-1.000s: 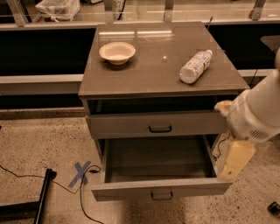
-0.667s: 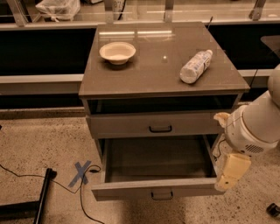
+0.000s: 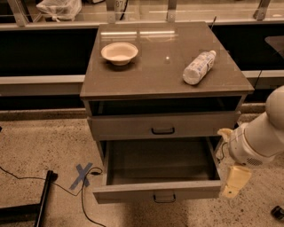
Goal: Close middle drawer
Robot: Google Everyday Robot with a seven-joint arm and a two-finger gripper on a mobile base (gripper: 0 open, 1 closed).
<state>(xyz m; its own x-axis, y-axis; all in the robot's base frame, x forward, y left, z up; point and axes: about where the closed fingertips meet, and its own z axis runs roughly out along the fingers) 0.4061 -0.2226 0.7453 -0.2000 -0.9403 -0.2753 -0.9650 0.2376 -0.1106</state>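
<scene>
Cream plastic marks my claw (image 3: 234,180), which hangs low on the right of the view, just off the right front corner of the middle drawer (image 3: 133,193). The claw is open, and from here I cannot tell whether it touches the drawer front or sits just beside it. Behind it is the rounded white arm (image 3: 259,133), coming in from the right edge and covering the bench's lower right corner.

That middle drawer is pulled well out of the grey bench (image 3: 155,77). I see straight into its wide, shallow tray, and nothing shows inside. Its low front panel faces me with a small dark loop handle (image 3: 164,197) at the centre. Directly above it sits the taller drawer front (image 3: 124,127), with its own dark handle (image 3: 163,131). A dark gap runs between its top edge and the bench top.

On the bench top, a pale shallow bowl (image 3: 119,52) stands upright towards the back left. A clear plastic bottle (image 3: 199,67) with a printed label lies on its side towards the right, well apart from the bowl, its cap pointing towards the back right.

Left of the bench, on the speckled floor (image 3: 40,137), a cross of blue tape (image 3: 83,175) lies just beside the drawer's left corner. A thin black cable (image 3: 26,177) trails past it, and a black bar (image 3: 44,197) slants beside that. A white plastic bag (image 3: 59,8) rests on the ledge at the top left.
</scene>
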